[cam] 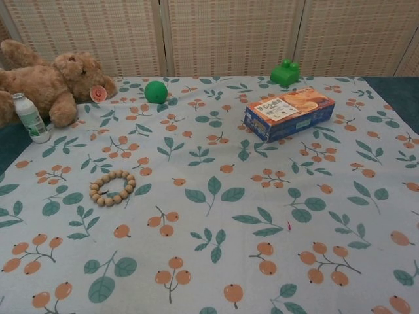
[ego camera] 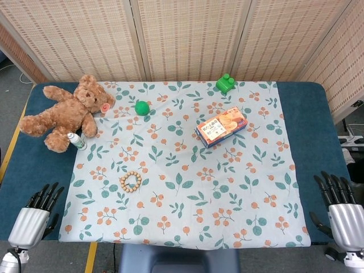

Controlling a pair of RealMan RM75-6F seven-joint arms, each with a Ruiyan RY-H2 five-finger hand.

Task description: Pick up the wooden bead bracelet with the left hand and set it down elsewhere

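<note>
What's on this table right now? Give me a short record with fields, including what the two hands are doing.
bracelet: wooden bead bracelet lying flat on the floral cloth, untouched
left hand: left hand at the near left table edge, holding nothing
right hand: right hand at the near right edge, holding nothing
far left: teddy bear with a small bottle beside it
middle: green ball, snack box
far edge: green toy block

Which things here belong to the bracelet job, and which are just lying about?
Job: bracelet; left hand.

Lying about: teddy bear; small bottle; green ball; green block; biscuit box; cloth; right hand.
</note>
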